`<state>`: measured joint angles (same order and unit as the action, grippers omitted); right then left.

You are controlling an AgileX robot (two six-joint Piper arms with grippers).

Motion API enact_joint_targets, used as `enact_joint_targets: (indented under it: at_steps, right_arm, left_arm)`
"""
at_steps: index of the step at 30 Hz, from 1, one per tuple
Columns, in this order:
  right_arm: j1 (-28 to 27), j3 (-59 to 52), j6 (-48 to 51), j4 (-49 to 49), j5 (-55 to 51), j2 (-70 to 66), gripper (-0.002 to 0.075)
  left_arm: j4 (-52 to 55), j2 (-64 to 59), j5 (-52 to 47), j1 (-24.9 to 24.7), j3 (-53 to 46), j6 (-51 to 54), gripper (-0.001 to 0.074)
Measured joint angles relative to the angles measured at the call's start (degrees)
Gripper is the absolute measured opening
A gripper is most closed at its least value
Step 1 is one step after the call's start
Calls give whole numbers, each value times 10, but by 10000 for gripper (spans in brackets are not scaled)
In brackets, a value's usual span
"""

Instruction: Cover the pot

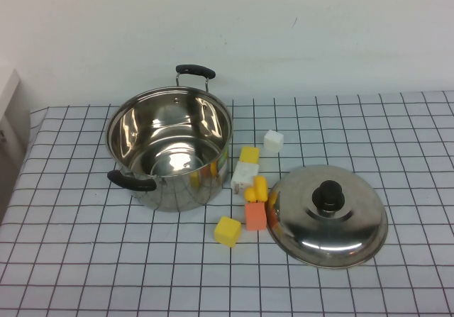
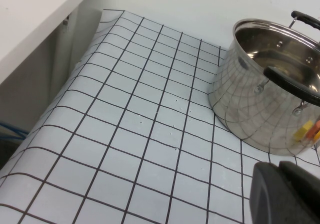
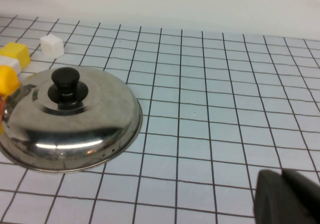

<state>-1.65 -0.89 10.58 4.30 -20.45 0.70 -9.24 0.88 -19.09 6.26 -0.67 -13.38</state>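
The pot (image 1: 186,189) is a shiny steel pot with two black loop handles. It stands open and empty at the table's left-centre, and shows in the left wrist view (image 2: 250,108). The domed steel lid (image 1: 312,225) with a black knob (image 1: 330,195) lies flat on the table to the pot's right, and shows in the right wrist view (image 3: 80,124). My left gripper (image 2: 281,186) is shut and empty, well above the cloth to the pot's left. My right gripper (image 3: 283,190) is shut and empty, to the right of the lid. Neither gripper shows in the high view.
Small blocks lie between pot and lid: a white cube (image 1: 273,141), a yellow block (image 1: 249,154), a white block (image 1: 243,175), an orange block (image 1: 255,215) and a yellow cube (image 1: 228,231). A white checked cloth (image 1: 397,140) covers the table. A wall stands behind.
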Motion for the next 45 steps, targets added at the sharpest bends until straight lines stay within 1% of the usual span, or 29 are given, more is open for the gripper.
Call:
enact_joint_targets:
  at_steps: [4,7,10,15,17,19,23,30,31,35,40,43,45]
  right_arm:
    - [0,0,0,2,0,0,8]
    - [0,0,-13,31,0,0,8]
    - [0,-1,-48,114,5,0,8]
    - [0,-7,-112,335,63,0,8]
    - [0,-7,-116,380,79,0,8]
    - [0,-7,-106,393,84,0,8]
    - [0,-7,-48,394,103,0,8]
    - [0,-7,-16,402,103,0,8]
    - [0,-4,3,402,94,0,8]
    - [0,61,146,402,35,-1,8]
    - [0,149,283,417,22,-65,8]
    - [0,163,381,474,21,-126,8]
    - [0,167,475,547,19,-169,8]
  left_arm:
    - [0,0,0,0,0,0,-3]
    - [0,0,0,0,0,0,-3]
    - [0,0,0,0,0,0,-3]
    - [0,0,0,0,0,3,-3]
    - [0,0,0,0,0,2,-3]
    - [0,0,0,0,0,2,-3]
    - [0,0,0,0,0,2,-3]
    - [0,0,0,0,0,2,-3]
    - [0,0,0,0,0,2,-3]
    - [0,0,0,0,0,2,-3]
    - [0,0,0,0,0,2,-3]
    - [0,0,0,0,0,2,-3]
    - [0,0,0,0,0,2,-3]
